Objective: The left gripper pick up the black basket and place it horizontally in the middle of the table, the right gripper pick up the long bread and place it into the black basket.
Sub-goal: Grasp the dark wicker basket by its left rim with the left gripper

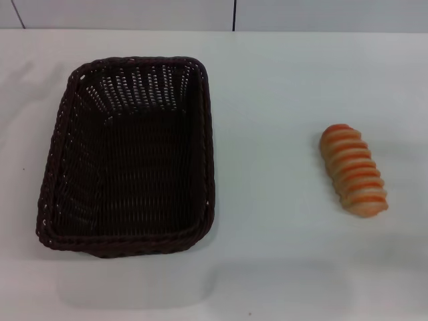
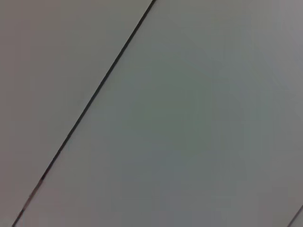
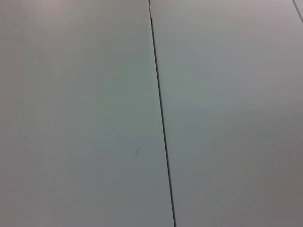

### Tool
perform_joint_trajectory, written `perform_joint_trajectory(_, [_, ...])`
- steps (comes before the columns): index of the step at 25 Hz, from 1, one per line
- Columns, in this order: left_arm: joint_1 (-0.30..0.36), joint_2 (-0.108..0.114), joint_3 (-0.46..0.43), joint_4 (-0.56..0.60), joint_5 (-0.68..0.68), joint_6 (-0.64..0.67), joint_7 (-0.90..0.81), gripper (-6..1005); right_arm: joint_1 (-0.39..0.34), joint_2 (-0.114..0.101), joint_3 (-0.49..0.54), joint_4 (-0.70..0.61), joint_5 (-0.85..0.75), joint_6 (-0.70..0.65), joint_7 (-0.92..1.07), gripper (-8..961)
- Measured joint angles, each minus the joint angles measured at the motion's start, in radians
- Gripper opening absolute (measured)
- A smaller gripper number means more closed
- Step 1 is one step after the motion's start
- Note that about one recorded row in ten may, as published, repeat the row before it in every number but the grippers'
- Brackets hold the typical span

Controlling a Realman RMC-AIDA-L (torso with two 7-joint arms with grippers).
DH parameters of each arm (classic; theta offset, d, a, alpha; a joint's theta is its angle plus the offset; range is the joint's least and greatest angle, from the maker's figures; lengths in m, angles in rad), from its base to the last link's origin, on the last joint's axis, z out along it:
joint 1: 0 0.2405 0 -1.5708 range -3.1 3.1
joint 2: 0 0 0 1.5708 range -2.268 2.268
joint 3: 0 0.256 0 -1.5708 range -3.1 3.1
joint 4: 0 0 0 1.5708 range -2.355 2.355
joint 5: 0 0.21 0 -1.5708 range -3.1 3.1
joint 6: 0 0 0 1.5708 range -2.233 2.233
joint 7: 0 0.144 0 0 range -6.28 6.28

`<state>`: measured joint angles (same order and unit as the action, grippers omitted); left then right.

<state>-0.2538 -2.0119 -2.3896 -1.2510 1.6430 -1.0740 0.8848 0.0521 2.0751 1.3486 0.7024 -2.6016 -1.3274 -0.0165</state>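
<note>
The black basket (image 1: 127,157) stands empty on the left half of the white table (image 1: 267,80) in the head view, its long side running away from me. The long bread (image 1: 353,170) lies on the right half of the table, ridged orange-brown top up, well apart from the basket. Neither the left gripper nor the right gripper shows in any view. Both wrist views hold only pale panels crossed by thin dark seams.
A pale wall with a dark vertical seam (image 1: 234,15) runs behind the table's far edge. Bare white tabletop lies between the basket and the bread and along the near edge.
</note>
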Motion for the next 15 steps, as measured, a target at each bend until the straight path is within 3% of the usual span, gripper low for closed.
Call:
perform_joint_trajectory(3, [-0.013, 0.016, 0.007, -0.098, 0.179, -0.04, -0.152, 825, 0.0, 0.0, 0.001, 0.0, 0.0, 0.0, 0.01, 667])
perform_joint_trajectory(8, [-0.037, 0.02, 0.009, -0.183, 0.331, -0.108, -0.255, 825, 0.0, 0.0, 0.002, 0.0, 0.0, 0.0, 0.027, 667])
perform_joint_trajectory(9, [-0.084, 0.013, 0.009, -0.3, 0.538, -0.231, -0.365, 825, 0.001, 0.0, 0.003, 0.0, 0.0, 0.0, 0.027, 667])
perform_joint_trajectory(10, [-0.111, 0.003, 0.009, -0.353, 0.633, -0.29, -0.405, 824, 0.001, -0.001, 0.003, 0.0, 0.0, 0.0, 0.027, 667])
perform_joint_trajectory(15, [-0.157, -0.021, 0.01, -0.435, 0.784, -0.386, -0.451, 824, 0.005, -0.001, 0.003, -0.008, 0.0, 0.001, 0.027, 666])
